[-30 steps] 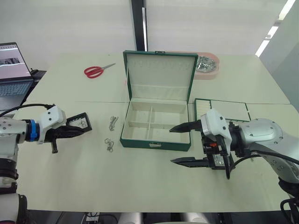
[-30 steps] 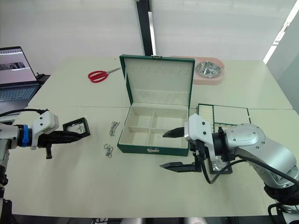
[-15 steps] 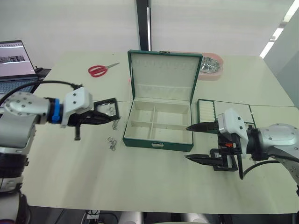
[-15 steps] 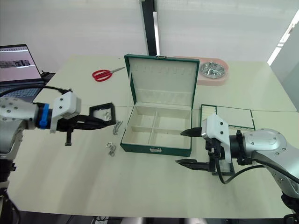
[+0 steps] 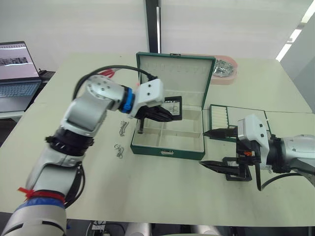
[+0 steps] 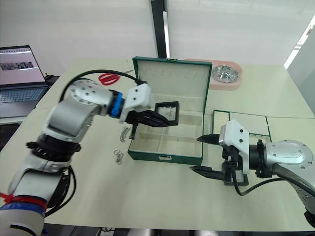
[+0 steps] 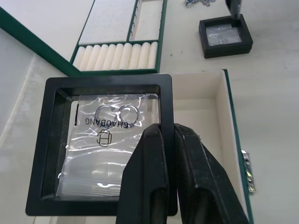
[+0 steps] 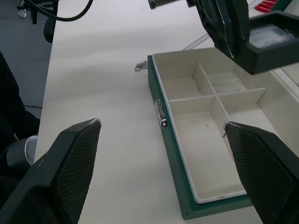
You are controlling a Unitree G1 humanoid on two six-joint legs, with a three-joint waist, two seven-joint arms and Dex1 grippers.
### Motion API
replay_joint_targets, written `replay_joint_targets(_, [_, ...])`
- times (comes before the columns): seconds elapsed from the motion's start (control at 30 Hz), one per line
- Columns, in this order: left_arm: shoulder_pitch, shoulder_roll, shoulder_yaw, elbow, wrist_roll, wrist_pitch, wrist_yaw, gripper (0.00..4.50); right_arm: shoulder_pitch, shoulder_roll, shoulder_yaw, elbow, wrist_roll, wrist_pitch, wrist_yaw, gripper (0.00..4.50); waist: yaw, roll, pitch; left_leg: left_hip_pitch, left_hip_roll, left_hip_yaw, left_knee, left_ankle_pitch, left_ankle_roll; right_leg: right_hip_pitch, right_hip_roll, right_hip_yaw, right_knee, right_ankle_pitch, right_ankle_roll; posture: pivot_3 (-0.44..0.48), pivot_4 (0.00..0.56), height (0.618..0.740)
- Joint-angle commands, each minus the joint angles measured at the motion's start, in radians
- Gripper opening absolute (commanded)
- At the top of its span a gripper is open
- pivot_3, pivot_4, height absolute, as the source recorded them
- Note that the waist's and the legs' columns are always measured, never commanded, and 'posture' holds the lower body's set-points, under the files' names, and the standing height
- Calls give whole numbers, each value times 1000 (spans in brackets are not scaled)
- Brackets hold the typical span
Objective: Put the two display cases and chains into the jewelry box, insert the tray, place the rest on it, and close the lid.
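Left gripper (image 7: 166,140) clamps display case (image 7: 100,144) over jewelry box (image 5: 170,137); wrist view reveals bagged rings (image 7: 114,113). Right gripper (image 5: 212,149) spread wide.

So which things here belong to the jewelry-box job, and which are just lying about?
Job: case in left gripper; second case by right gripper; box; lid; tray; chains.
Lying about: scissors; laptop; pink dish.
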Motion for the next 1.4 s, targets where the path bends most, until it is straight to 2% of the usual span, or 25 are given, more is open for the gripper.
replay_joint_targets(0.03, [-42,-51,-31,101,68,-100,25,40,0,-7,-21,-33,-7,-6,-32,4500,0,0,0,0,0,0,0,0,0,0,0,0,0,0,0,0,150,740])
replay_joint_targets(0.23, [-83,-151,-60,287,148,-216,55,40,10,-21,-20,-20,-60,-7,-75,4500,4,-1,0,-1,0,-1,1,0,0,0,0,-1,0,0,0,0,150,740])
replay_joint_targets(0.43, [-91,-200,-62,370,190,-261,55,40,18,-39,-26,2,-140,-19,-108,4500,4,-1,0,-2,0,-1,1,1,-1,-1,0,-1,0,0,0,0,150,740])
replay_joint_targets(1.1, [-62,-256,-70,462,276,-303,76,40,35,-16,-37,-22,-141,-14,-125,4500,5,-1,0,-2,-1,-1,1,2,-3,0,0,-1,0,0,0,0,150,740])
replay_joint_targets(1.4, [-47,-263,-71,408,275,-260,63,40,30,-19,-32,-15,-142,-14,-123,4500,6,-1,0,-2,-1,-1,1,2,-3,0,0,-1,0,0,0,0,150,740])
